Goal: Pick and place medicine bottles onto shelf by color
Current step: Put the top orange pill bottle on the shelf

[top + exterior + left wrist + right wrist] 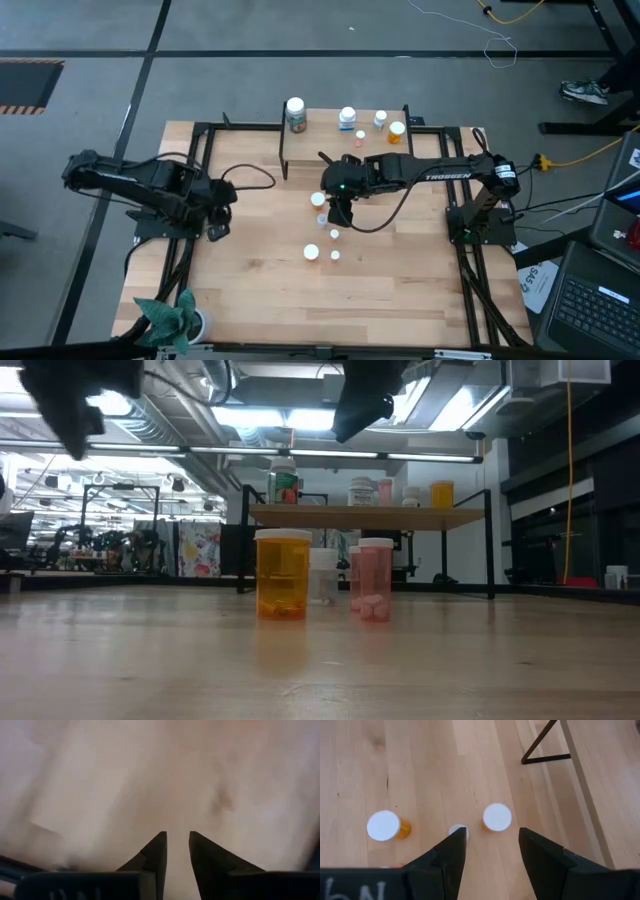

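Now | left gripper clenched, empty | right gripper released above medicine bottles

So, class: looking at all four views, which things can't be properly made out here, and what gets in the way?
- Bottle labels: too small in the high view, e.g. green bottle on the shelf.
- Clear bottle: partly hidden behind the orange bottle, low view.
- Small cap: partly covered by the right hand, right wrist view.
- Left hand: tabletop beyond is blurred.

Grey floor, bright ceiling lights, yellow cable
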`<state>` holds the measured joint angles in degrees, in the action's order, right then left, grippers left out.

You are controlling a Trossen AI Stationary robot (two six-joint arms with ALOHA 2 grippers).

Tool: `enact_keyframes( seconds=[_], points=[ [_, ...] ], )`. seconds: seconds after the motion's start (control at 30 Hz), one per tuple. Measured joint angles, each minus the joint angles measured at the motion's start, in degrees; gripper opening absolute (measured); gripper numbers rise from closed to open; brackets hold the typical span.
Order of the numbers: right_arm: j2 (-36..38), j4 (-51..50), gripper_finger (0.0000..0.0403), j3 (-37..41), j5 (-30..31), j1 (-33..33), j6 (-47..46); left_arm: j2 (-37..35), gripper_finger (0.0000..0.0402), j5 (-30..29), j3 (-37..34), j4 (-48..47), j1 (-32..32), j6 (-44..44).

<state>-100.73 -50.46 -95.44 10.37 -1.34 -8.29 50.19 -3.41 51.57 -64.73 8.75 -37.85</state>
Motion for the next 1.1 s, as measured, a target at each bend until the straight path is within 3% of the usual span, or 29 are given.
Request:
enact_keyframes(
  seconds=[0.1,0.37,0.73,1.0,1.1],
  points=[
    [0.0,0.01,0.0185,0.0,0.04,0.0,1.28,-1.2,0.0079,-9.03,-0.04,0.99,3.26,1.2],
    [0.0,0.52,0.0185,-0.01,0.04,0.0,2.68,-10.15,0.008,-12.76,-3.02,12.43,11.22,8.15],
    [-0.02,1.46,0.0185,-0.02,0.04,0.0,2.97,-28.52,0.008,-15.15,-29.4,49.39,12.79,15.23],
    [-0.02,1.43,0.0185,-0.02,0.07,0.0,3.01,-29.87,0.008,-16.99,-49.51,87.59,12.74,28.2],
    [-0.02,1.42,0.0185,-0.02,0.09,0.0,3.01,-30.54,0.008,-16.34,-50.96,90.69,12.66,31.63]
  ],
)
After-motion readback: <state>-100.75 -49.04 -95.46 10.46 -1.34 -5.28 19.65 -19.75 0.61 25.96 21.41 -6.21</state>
